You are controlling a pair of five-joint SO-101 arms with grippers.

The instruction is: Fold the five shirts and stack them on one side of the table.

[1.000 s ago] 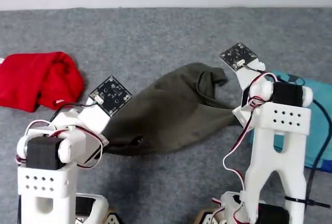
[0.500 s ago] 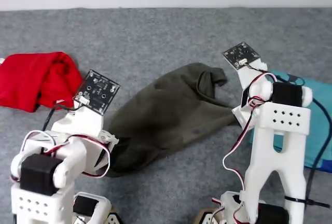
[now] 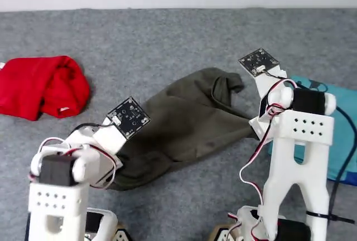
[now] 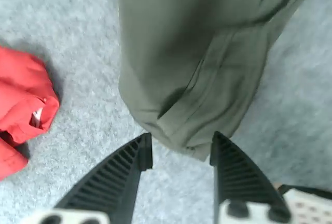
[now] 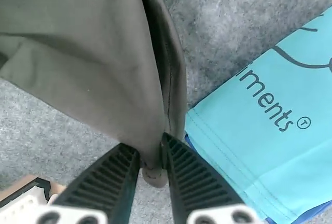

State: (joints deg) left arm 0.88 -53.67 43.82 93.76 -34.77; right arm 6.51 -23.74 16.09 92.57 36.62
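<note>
From up high we've got the olive shirt (image 3: 184,121) rumpled on a slant across the grey table (image 3: 167,40), with a red shirt (image 3: 42,87) bunched well off to one side.

Left wrist cam: the left gripper (image 4: 181,137) is half open. The olive hem corner sits between its tips, unclamped. The red shirt's white tag (image 4: 36,117) is too small for us to read.

Right wrist cam: the right gripper (image 5: 148,143) is pinched onto the olive edge, just beside a teal shirt (image 5: 259,130) with dark lettering.
</note>
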